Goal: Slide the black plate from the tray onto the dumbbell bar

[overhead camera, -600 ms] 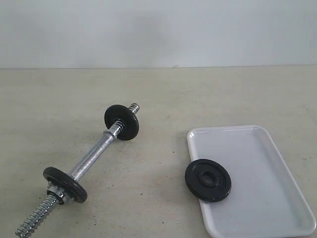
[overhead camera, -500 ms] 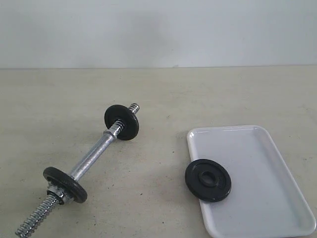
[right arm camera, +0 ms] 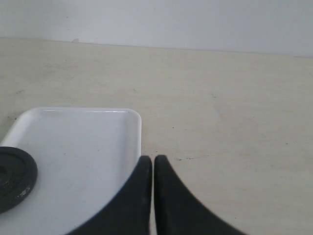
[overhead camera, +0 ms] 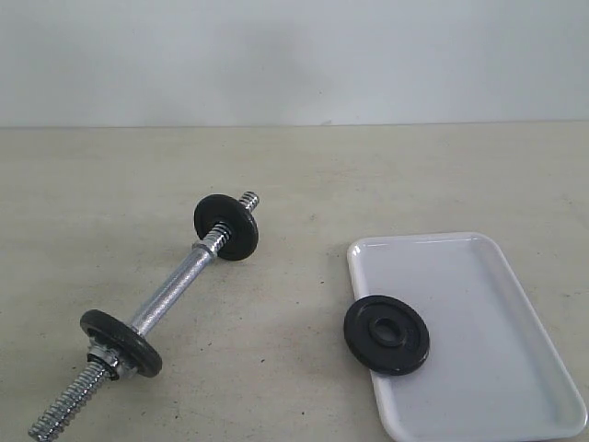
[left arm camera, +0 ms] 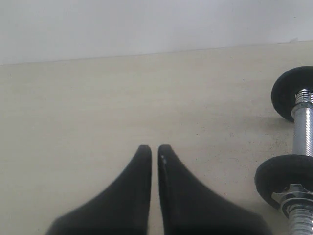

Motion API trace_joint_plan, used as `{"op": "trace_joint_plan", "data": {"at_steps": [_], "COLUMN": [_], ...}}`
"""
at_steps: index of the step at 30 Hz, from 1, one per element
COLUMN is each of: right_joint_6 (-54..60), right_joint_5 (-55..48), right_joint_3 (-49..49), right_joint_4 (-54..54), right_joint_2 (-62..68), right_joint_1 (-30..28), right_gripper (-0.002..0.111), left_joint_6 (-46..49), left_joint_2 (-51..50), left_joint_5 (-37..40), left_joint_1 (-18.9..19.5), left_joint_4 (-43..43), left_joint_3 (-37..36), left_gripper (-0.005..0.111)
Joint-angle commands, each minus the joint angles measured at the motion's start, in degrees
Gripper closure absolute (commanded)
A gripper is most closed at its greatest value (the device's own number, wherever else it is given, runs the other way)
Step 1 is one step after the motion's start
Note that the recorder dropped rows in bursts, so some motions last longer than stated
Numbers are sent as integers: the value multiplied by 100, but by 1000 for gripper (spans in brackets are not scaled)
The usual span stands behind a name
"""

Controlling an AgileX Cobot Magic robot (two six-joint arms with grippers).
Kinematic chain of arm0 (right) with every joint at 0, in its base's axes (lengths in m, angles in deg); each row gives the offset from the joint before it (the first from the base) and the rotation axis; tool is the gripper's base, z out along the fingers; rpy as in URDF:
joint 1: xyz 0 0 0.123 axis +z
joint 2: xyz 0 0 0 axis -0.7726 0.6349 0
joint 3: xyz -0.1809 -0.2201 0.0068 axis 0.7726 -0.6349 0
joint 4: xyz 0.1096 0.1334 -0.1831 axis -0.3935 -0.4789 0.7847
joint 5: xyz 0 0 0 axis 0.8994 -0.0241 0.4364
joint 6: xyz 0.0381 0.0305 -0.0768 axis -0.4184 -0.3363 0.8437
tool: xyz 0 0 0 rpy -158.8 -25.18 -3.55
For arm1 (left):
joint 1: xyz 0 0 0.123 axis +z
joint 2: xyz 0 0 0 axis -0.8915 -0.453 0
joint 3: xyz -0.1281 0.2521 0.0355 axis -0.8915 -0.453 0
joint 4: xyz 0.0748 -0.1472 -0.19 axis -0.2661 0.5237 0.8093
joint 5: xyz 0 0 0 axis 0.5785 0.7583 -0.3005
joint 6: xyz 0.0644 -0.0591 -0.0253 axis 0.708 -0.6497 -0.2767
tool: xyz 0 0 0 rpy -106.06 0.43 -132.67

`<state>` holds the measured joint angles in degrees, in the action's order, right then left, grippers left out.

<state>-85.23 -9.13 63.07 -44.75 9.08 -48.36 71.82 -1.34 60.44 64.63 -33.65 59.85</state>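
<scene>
The black plate [overhead camera: 386, 334] lies flat over the left rim of the white tray [overhead camera: 479, 322], partly overhanging the table. It also shows at the edge of the right wrist view as the black plate [right arm camera: 14, 178] on the tray [right arm camera: 83, 147]. The dumbbell bar [overhead camera: 170, 293] lies diagonally on the table at the left, with a black disc [overhead camera: 225, 227] toward its far end and a second disc [overhead camera: 121, 343] and a silver nut toward its near end. Neither gripper appears in the exterior view. My left gripper [left arm camera: 153, 148] is shut and empty, off to the side of the bar [left arm camera: 303, 122]. My right gripper [right arm camera: 152, 158] is shut and empty, at the tray's edge.
The beige table top [overhead camera: 304, 175] runs back to a plain pale wall [overhead camera: 294, 55]. Nothing else stands on it in these views.
</scene>
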Motion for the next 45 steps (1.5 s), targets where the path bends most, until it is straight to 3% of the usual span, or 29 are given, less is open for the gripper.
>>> {"op": "trace_joint_plan", "data": {"at_steps": [1,12,20,25,27,33,40,45], "right_joint_6": [3,26,26,191,534,522,6,-1191], "right_joint_5": [34,436,2087,3322,3933,5488,6785,7219], "right_joint_3": [5,5,5,5,5,5,5,103], "right_joint_4": [52,52,52,52,0,-1493,-1665,-2658], "right_joint_2": [-22,-22,-22,-22,-22,-22,-22,-22], "right_joint_1": [12,12,12,12,12,12,12,12], "right_gripper": [109,109,109,109,109,109,109,109], "left_joint_6": [-49,65,55,-7,-479,-935,-1248,45], "left_joint_2": [31,32,32,32,32,32,32,32], "left_joint_5": [-38,-414,-3041,-4122,-4529,-5721,-5843,-5191], "left_joint_1": [15,15,15,15,15,15,15,15], "left_joint_4": [54,53,53,53,53,53,42,-95], "left_joint_3": [-21,-21,-21,-21,-21,-21,-21,-21], "left_gripper": [102,102,102,102,102,102,102,102]}}
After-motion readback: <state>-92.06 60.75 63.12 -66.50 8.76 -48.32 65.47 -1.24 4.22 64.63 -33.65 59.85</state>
